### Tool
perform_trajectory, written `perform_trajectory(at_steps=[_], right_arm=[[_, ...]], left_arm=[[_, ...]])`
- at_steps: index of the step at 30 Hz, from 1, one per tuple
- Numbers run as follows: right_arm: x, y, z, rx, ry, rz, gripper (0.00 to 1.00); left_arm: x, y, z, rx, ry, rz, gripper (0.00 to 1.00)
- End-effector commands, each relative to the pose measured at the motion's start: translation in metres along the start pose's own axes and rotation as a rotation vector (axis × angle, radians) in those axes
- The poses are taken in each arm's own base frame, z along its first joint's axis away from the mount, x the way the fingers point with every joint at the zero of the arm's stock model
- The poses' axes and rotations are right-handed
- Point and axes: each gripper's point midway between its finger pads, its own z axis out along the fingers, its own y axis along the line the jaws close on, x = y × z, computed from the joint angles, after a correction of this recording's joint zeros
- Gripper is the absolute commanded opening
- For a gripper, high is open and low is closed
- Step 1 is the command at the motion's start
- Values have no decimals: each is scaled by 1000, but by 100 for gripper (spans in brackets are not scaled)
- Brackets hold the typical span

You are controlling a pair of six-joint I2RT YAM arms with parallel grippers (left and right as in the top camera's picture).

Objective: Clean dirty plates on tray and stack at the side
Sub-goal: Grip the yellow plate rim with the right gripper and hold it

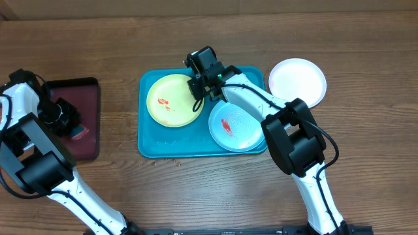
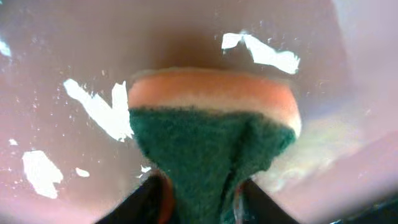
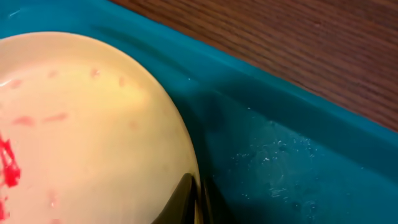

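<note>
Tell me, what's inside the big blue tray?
A yellow-green plate and a pale blue plate, both smeared red. The right arm hides some of the tray floor between them.

Overhead looks straight down on the whole tray (image 1: 147, 147). Right wrist sits close above it, sharing rim and yellow plate (image 1: 173, 100) with overhead; left wrist, left of the tray, faces a sponge (image 2: 211, 143) close-up.

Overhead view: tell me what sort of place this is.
Probably a robot lab bench staged for dishwashing, not a kitchen: a bare wooden table, a turquoise tray holding the red-smeared yellow-green plate and mint-blue plate, and a sponge over a maroon tray.
</note>
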Motion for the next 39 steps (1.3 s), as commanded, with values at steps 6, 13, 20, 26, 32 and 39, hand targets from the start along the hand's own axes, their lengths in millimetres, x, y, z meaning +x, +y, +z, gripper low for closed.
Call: perform_trajectory(at_steps=[6, 13, 20, 26, 32, 39], right_arm=[[27, -2, 6, 16, 103, 246, 4], [31, -3, 5, 21, 123, 246, 4], [32, -6, 5, 37, 122, 246, 4], [33, -7, 5, 38, 125, 245, 4], [32, -8, 5, 45, 123, 245, 4], [33, -8, 5, 44, 126, 246, 4]], left_arm=[[7, -3, 2, -4, 45, 4, 96], [30, -4, 0, 18, 142, -6, 98], [26, -2, 0, 5, 124, -5, 17], [13, -1, 2, -8, 70, 1, 25], [-16, 10, 1, -87, -64, 8, 98], [-33, 7, 0, -86, -134, 49, 71]])
